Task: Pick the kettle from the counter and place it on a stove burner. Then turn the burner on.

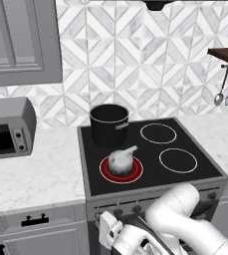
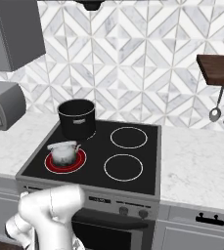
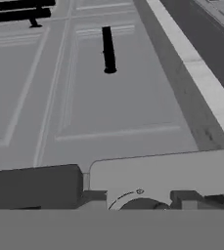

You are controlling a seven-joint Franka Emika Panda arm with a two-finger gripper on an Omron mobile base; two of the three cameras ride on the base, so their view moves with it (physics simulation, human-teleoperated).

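Note:
The small silver kettle [image 1: 122, 160] [image 2: 63, 152] stands upright on the front-left stove burner [image 1: 137, 172] [image 2: 79, 163], whose ring glows red around its base. White marble counter [image 1: 31, 172] [image 2: 201, 161] runs on both sides of the stove. My arm is folded low in front of the stove's control panel, well below and apart from the kettle. The gripper [image 1: 106, 233] hangs at the panel's left end with its fingertips hidden. In the hand view a round knob [image 3: 137, 201] on a light grey panel sits at the bottom, with grey cabinet doors beyond.
A tall black pot [image 1: 109, 124] [image 2: 77, 118] stands on the back-left burner just behind the kettle. Two unlit rings [image 1: 178, 160] [image 2: 123, 167] lie on the right half. A grey toaster oven [image 1: 6, 128] sits on the left counter. Utensils [image 1: 225, 88] hang at the right.

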